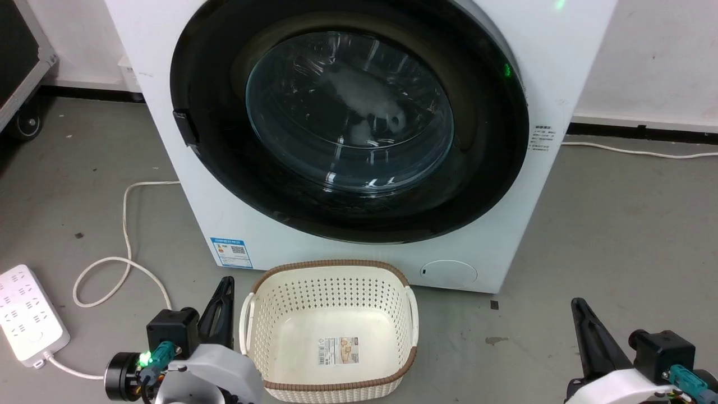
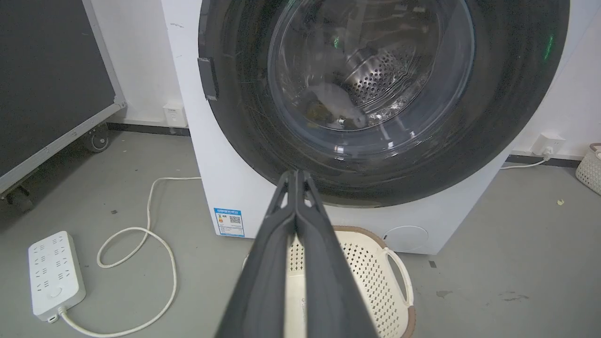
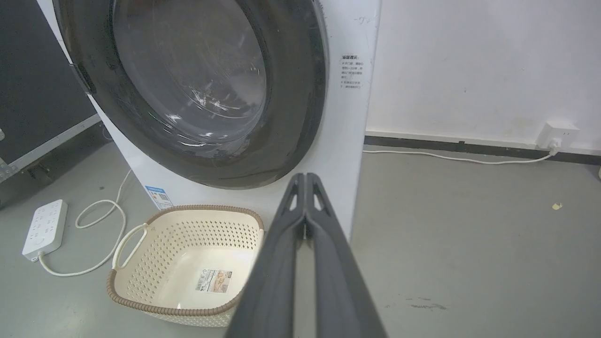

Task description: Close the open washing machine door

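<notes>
The washing machine door (image 1: 349,115), a big round door with a glossy black rim and a bulging glass window, lies against the white front of the machine (image 1: 185,185); its latch tab sits on the rim's left side. The steel drum shows through the glass of the door (image 2: 371,80) in the left wrist view. My left gripper (image 1: 226,285) is low at the bottom left, shut and empty, fingers pointing toward the door (image 3: 197,89). At the bottom right my right gripper (image 1: 578,307) is likewise shut and empty. Both are well short of the door.
A cream perforated laundry basket (image 1: 331,268) with a brown rim stands on the floor right before the machine, between my arms. A white power strip (image 1: 28,314) and its looped cable (image 1: 126,247) lie at the left. A black wheeled case (image 1: 22,62) stands at far left.
</notes>
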Motion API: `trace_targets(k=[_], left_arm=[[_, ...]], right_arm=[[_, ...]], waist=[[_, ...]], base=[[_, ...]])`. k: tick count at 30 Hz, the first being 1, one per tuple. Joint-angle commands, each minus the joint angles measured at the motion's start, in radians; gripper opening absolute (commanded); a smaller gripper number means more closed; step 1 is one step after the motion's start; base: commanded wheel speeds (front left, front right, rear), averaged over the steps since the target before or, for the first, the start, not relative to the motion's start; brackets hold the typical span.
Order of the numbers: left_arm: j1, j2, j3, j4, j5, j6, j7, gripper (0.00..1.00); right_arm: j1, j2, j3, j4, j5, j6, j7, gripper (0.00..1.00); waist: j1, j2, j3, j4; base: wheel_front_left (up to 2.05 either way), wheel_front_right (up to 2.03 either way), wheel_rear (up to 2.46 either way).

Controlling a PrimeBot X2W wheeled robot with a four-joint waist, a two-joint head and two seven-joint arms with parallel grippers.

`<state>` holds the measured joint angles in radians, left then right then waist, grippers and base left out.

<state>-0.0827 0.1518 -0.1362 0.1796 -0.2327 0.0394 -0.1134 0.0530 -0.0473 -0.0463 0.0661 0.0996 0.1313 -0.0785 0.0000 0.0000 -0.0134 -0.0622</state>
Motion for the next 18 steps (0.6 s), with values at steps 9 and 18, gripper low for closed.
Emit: trace_targets(k=[9,18], left_arm=[[0.020,-0.014,0.019,-0.025,0.033,-0.009,0.014,0.00],[0.027,-0.025,0.034,-0.044,0.058,-0.013,0.027,0.00]], right_arm=[[-0.016,-0.001,0.006,-0.013,-0.016,0.000,0.013,0.00],[-0.021,-0.001,0.011,-0.020,-0.026,0.000,0.021,0.00]], waist=[[0.0000,0.0000,0.001,0.007],[0.0000,0.0000,0.003,0.013]], base=[[0.00,0.00,0.00],[0.00,0.00,0.00]])
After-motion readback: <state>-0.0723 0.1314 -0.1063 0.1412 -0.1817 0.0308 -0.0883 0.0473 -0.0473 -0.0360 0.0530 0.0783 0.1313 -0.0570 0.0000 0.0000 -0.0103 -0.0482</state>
